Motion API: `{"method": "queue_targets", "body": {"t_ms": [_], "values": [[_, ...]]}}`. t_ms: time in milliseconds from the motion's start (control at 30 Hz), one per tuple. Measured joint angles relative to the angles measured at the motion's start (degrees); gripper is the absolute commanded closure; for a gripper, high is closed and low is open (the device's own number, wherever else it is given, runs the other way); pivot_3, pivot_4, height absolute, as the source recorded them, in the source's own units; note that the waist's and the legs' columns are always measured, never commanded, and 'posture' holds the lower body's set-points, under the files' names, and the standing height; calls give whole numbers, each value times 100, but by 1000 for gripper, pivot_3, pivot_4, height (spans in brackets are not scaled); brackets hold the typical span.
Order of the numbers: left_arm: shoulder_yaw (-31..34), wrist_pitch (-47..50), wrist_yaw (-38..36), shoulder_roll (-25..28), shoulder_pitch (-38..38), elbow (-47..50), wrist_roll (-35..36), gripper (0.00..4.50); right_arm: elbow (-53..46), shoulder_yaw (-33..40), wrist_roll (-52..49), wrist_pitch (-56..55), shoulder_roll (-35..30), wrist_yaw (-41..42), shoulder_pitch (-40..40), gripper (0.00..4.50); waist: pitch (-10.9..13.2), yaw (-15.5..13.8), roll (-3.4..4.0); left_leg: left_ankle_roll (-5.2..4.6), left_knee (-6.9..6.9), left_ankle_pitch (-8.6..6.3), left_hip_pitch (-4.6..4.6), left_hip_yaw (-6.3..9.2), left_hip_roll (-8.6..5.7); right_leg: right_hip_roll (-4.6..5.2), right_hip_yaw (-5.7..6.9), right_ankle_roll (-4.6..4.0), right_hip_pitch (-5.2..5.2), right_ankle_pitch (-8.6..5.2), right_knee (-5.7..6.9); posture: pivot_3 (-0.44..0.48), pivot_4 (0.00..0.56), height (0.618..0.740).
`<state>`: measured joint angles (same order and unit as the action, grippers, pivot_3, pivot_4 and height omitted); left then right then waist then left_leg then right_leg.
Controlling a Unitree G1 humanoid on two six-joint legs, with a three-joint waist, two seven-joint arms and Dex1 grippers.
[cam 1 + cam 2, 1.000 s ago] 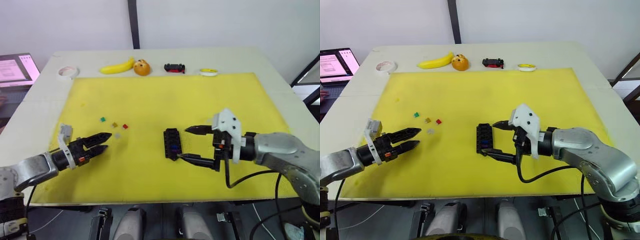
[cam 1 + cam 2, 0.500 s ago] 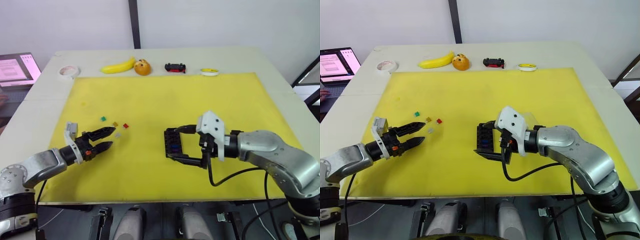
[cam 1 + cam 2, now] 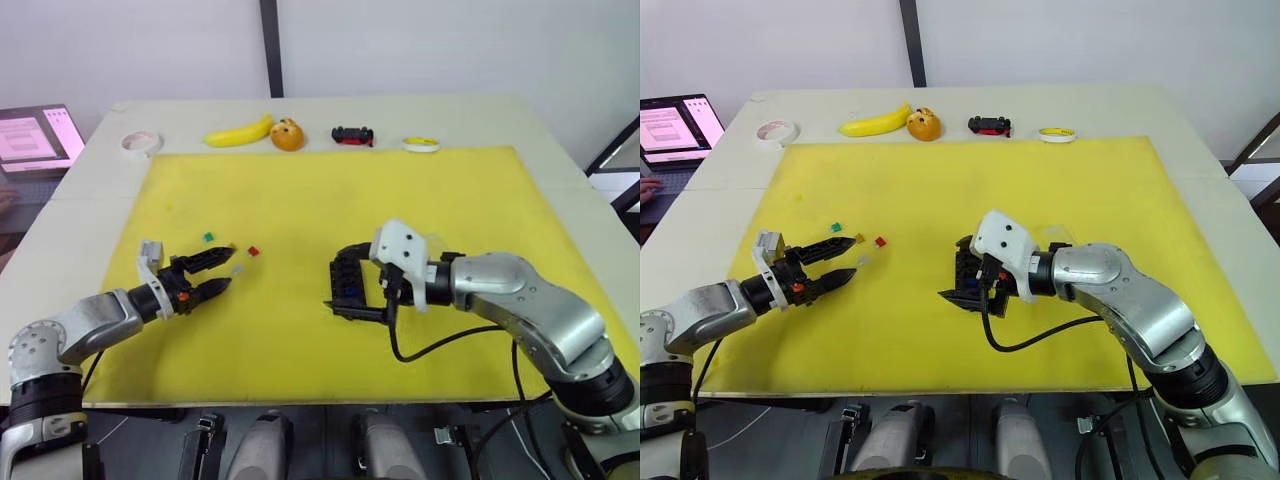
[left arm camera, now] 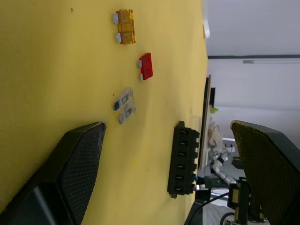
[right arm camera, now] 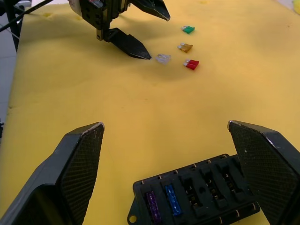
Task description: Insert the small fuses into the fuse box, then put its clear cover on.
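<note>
Straddling the fuse box (image 3: 347, 283) with my right gripper (image 3: 362, 281), jaws spread wide, one finger at each end of the box, nothing clamped. Box is lying mid yellow mat (image 3: 330, 200) on the worktop (image 3: 560, 190), with purple (image 5: 153, 205) and blue (image 5: 172, 200) fuses sitting in its slots. My left gripper (image 3: 222, 269) is hovering fully open and empty, one tip just beside the clear-grey fuse (image 4: 124, 105). Red fuse (image 4: 146, 66), amber fuse (image 4: 124, 27) and green fuse (image 5: 188, 29) are lying loose nearby on the mat.
</note>
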<state>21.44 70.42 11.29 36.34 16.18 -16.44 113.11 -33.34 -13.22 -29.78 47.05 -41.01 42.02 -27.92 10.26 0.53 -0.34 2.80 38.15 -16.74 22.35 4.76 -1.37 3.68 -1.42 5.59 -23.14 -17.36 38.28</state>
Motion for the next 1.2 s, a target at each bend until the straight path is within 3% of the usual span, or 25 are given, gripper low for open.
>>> {"method": "queue_targets", "body": {"t_ms": [467, 1200], "values": [[-32, -367, -46, -334, 3, 94, -213, 0, 94, 0, 155, 18, 154, -7, -1, 32, -4, -25, 4, 0, 0, 0, 0, 3, -5, 1, 1, 0, 4, 0, 1, 0, 150, 740], [-42, -108, -281, -552, 369, -146, -766, 0, 94, 11, 201, 129, 170, -69, 0, 32, -8, -136, 8, -1, 1, 1, 0, 9, -16, 4, 8, 1, 10, 0, -3, 0, 150, 740]]}}
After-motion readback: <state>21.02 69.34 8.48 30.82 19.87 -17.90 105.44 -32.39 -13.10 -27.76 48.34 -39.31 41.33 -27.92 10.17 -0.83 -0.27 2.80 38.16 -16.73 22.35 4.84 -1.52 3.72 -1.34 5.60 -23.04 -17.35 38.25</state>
